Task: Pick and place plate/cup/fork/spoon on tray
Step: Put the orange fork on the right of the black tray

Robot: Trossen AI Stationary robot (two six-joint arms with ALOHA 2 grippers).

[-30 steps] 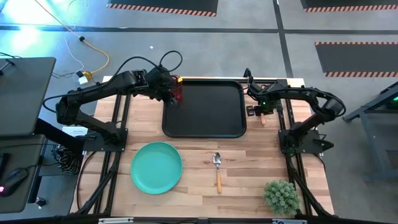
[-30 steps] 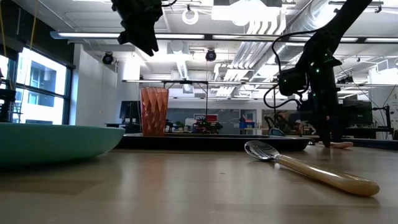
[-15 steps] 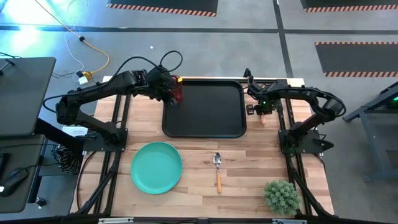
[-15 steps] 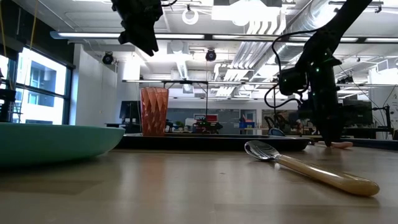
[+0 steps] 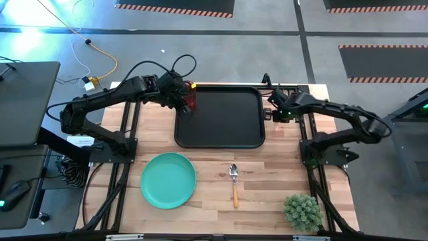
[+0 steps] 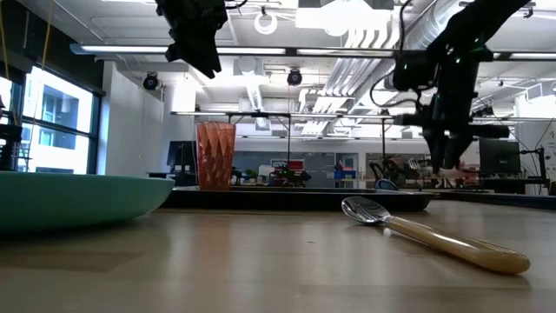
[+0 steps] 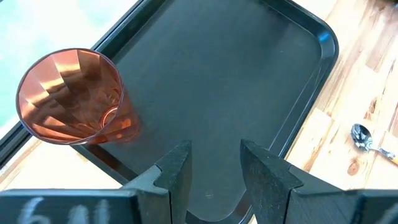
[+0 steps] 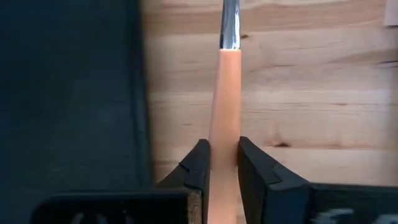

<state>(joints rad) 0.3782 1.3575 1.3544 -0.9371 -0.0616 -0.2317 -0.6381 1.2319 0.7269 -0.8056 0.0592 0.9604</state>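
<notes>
The red cup (image 5: 190, 99) stands upright on the black tray (image 5: 221, 117), in its far left corner; it also shows in the low view (image 6: 215, 155) and the left wrist view (image 7: 71, 96). My left gripper (image 7: 211, 177) is open and empty above the tray, beside the cup. My right gripper (image 5: 274, 111) is shut on the fork (image 8: 224, 93) beside the tray's right rim. The turquoise plate (image 5: 168, 179) and the spoon (image 5: 234, 183) lie flat on the wooden table near its front. My right gripper pinches the fork's orange-tan handle (image 8: 224, 134) between its two fingers, well back from the metal neck (image 8: 229, 25). The fingers come from above. The fork is lifted clear of the table (image 6: 452, 171); its tines are out of view.
A small green plant (image 5: 302, 211) stands at the table's near right corner. The tray's right rim (image 8: 134, 93) runs close beside the held fork. Bare wood lies between the plate and the spoon and to the tray's right.
My right gripper has risen with the fork, lifting it off the table, and has gone a little toward the tray and the far edge. The arm's elbow has swung out to the right.
</notes>
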